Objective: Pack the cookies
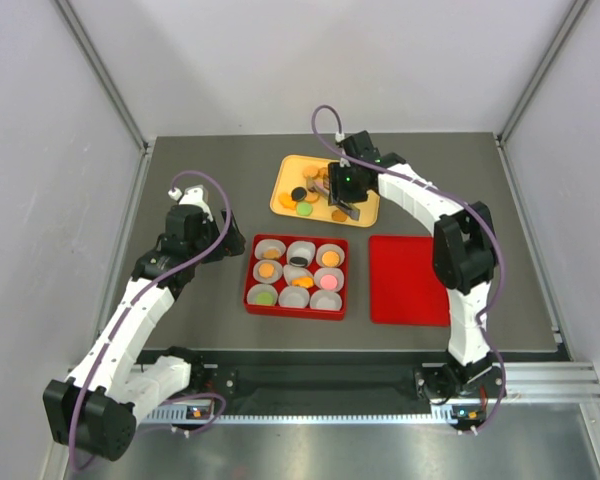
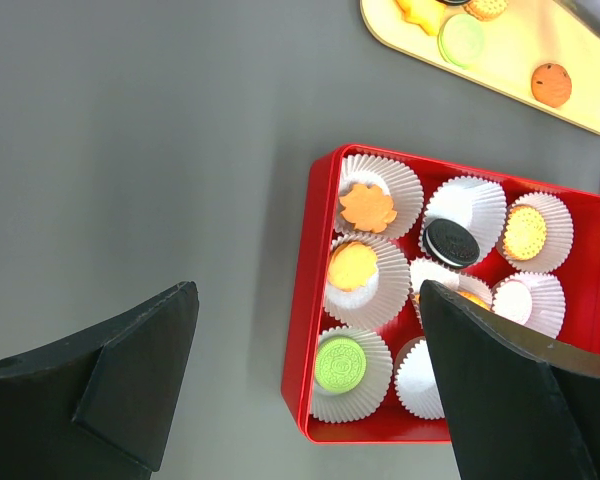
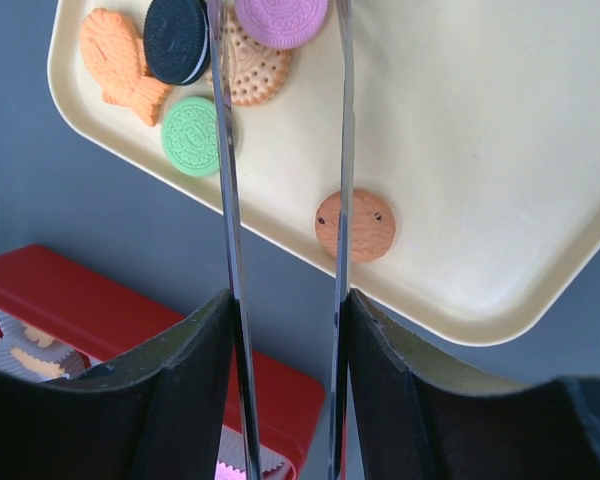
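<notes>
The cookies (image 3: 354,226) are found in two places: loose on a cream-yellow tray (image 3: 500,150) and set into a red box (image 2: 320,200). All are small, flat and moulded, with embossed faces.

On the tray, six can be counted in the right wrist view:
- a round orange one with dark specks (image 3: 354,226), lying alone near the tray's rim
- a green sandwich disc (image 3: 185,135)
- a black sandwich disc (image 3: 177,38)
- a pink sandwich disc (image 3: 280,18)
- a tan biscuit with a scalloped edge and pricked dots (image 3: 260,72)
- an orange fish-shaped one (image 3: 120,60), whose long axis runs from upper left to lower right in that view

The last four are clustered and overlapping.

The box is square, with glossy walls, and holds nine white pleated paper cups (image 2: 480,205) in three rows of three. In the left wrist view seven cookies are seen in them, each lying flat and face up:
- an orange leaf shape (image 2: 367,207)
- two round orange ones
- a black disc (image 2: 451,243)
- a green disc (image 2: 340,364)
- a pale pink one
- an orange one that is partly hidden

One corner cup is covered by a finger.

The right pincer (image 1: 348,212) is held over the tray. Its two long, thin metal blades are apart and nothing is clamped between them. The left pincer (image 2: 308,300) hovers beside the box's left wall with its black fingers spread wide.

A flat red lid (image 1: 408,280) lies just right of the box on the dark grey table (image 1: 200,170).
</notes>
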